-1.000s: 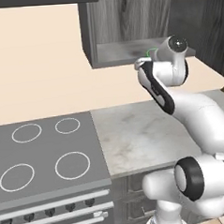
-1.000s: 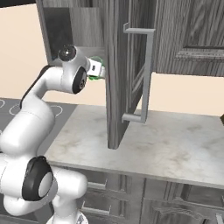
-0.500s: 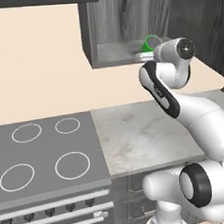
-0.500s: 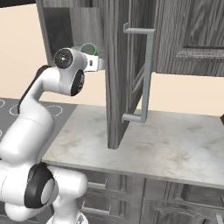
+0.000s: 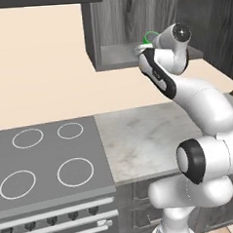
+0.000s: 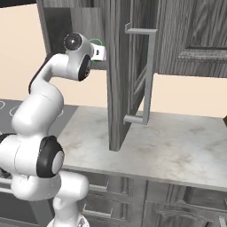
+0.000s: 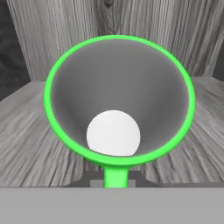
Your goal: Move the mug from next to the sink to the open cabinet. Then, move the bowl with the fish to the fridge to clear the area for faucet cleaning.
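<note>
My gripper [image 5: 144, 43] raised at the open cabinet [image 5: 115, 55], mug [image 7: 119, 100] just ahead over its shelf, finger state I cannot tell

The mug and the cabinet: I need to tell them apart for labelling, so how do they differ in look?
The mug is bright green on its rim and handle, while the cabinet is dark grey with wood grain. The mug is round and far smaller; the cabinet is boxy, with flat walls and a shelf. Both have plain grey insides.
</note>
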